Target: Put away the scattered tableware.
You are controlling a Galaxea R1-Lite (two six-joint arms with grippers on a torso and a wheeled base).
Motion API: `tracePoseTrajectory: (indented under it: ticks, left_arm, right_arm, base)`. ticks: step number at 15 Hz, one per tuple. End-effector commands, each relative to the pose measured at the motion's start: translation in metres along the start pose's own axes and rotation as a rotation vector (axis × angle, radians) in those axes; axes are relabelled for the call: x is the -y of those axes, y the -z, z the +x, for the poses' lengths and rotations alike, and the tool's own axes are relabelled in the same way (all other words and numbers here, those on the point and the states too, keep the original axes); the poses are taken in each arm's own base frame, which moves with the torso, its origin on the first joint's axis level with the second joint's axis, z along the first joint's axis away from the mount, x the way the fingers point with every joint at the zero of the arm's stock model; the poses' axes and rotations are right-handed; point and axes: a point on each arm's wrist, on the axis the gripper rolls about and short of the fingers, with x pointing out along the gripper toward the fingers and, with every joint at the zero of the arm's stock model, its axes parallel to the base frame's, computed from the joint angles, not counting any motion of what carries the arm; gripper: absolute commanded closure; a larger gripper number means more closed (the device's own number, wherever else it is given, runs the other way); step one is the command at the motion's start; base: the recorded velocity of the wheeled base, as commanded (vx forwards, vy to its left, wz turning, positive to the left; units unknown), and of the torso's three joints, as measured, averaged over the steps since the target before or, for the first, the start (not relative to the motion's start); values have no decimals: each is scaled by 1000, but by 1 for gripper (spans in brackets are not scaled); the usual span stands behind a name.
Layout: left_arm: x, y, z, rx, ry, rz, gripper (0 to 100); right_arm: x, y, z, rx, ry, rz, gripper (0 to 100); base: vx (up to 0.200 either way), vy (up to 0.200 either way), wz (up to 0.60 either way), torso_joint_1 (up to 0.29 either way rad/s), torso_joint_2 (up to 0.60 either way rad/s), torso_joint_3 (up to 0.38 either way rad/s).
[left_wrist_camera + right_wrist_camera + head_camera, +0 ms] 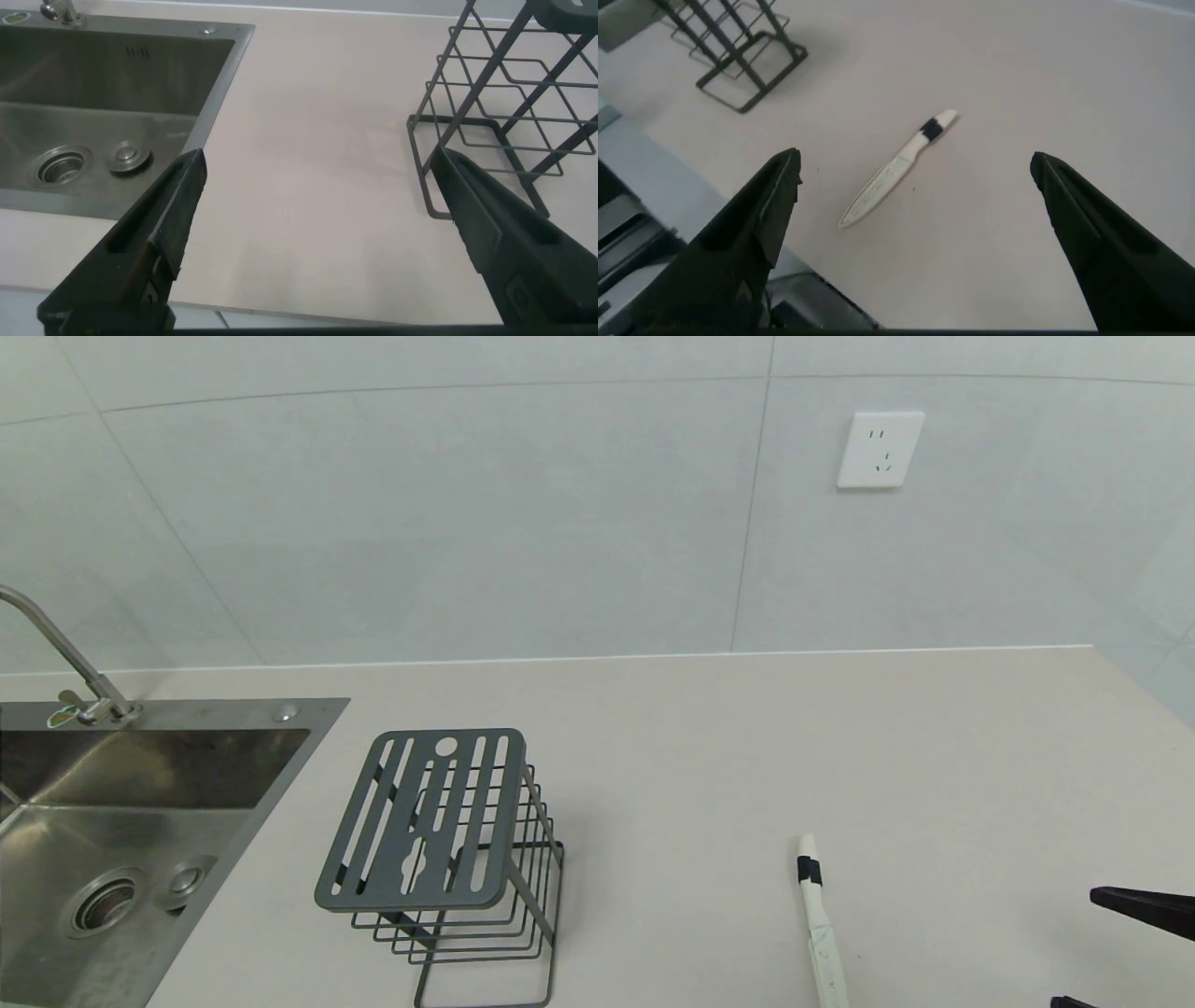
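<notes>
A white knife [818, 919] with a black band lies flat on the beige counter at the front right, one end toward the wall. My right gripper [913, 157] hangs open above it, and the knife [895, 170] shows between the two fingers, well below them. The right gripper's dark fingertips [1134, 903] enter the head view at the right edge, to the right of the knife. A grey wire rack [439, 831] with a slotted top stands mid-counter. My left gripper [318, 154] is open and empty over the counter's front edge, between the sink and the rack [509, 84].
A steel sink [187, 714] with a drain and a faucet [56, 644] fills the left side. A tiled wall with a white socket [879, 449] backs the counter. Bare counter lies between the rack [738, 47] and the knife.
</notes>
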Motion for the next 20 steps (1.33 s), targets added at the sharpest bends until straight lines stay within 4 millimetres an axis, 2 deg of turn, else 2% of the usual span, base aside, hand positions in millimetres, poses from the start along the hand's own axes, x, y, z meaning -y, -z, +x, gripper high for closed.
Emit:
tracePoseTrajectory:
  ticks: [1,4,8,11,12,16,18,20]
  left_arm:
    - [0,0,0,-1,0,1,0]
    - [0,0,0,-1,-2,-1,0]
    - [0,0,0,-1,-2,-1,0]
    - [0,0,0,-1,-2,-1,0]
    - [0,0,0,-1,0,-2,0]
    - [0,0,0,-1,-2,-2,0]
    - [0,0,0,-1,-2,-2,0]
    - [0,0,0,-1,-2,-1,0]
  right_arm:
    - [3,-8,31,-113,-60,0,0]
    - [1,-16,57,-187,-105,-14,0]
    - [-6,-7,77,-302,-76,11,0]
    - [-24,-31,113,-319,-6,193,0]
    - [-27,-32,123,-334,41,224,0]
    - [-29,-22,142,-400,147,213,0]
    - [-32,-25,151,-403,167,195,0]
    - [-39,-26,171,-430,153,178,0]
  base:
    - [0,0,0,0,0,0]
    - [0,0,0,0,0,0]
    - [0,0,0,0,0,0]
    - [0,0,0,0,0,0]
    - [0,0,0,0,0,0]
    - [0,0,0,0,0,0]
    - [0,0,0,0,0,0]
    - [0,0,0,0,0,0]
